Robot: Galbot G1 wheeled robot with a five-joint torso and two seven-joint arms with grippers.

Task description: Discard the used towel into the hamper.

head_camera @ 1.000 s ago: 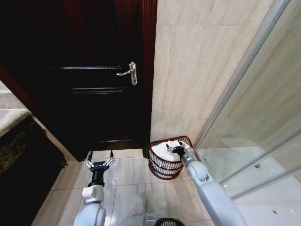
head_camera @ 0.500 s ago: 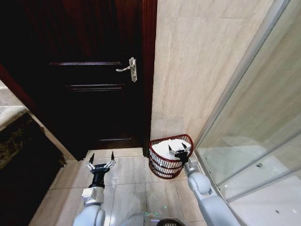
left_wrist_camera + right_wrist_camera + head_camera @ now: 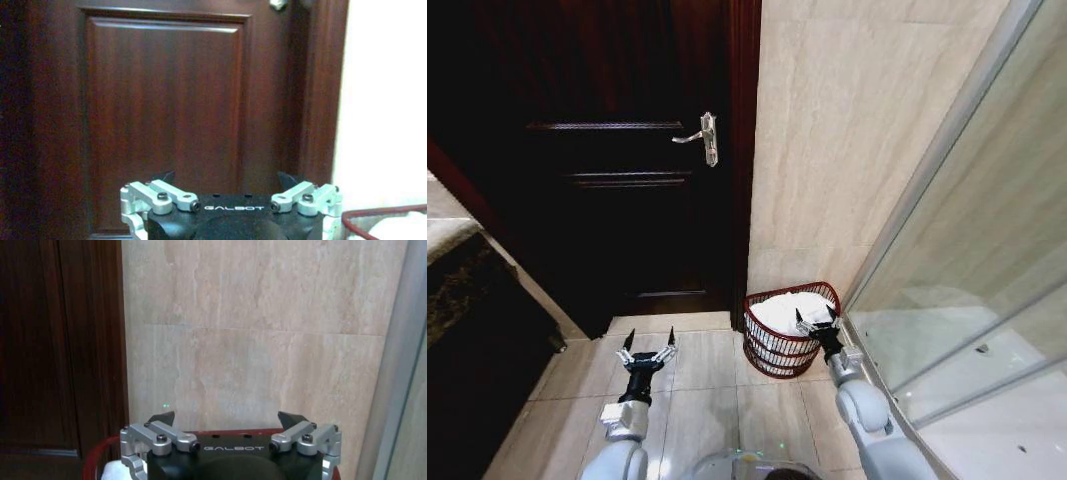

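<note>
White towel [image 3: 789, 309] lies in the hamper [image 3: 777, 352] at 5 o'clock; right tool [image 3: 817, 319] hangs open and empty over its rim, risking a snag; left tool [image 3: 647, 349] open at 7

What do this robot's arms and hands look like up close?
Smooth, rounded light-grey arms end in black wrists. The left gripper and right gripper each have two pointed black fingers on silver metal brackets with dark bolts. White "GALBOT" lettering marks each black gripper body.
</note>
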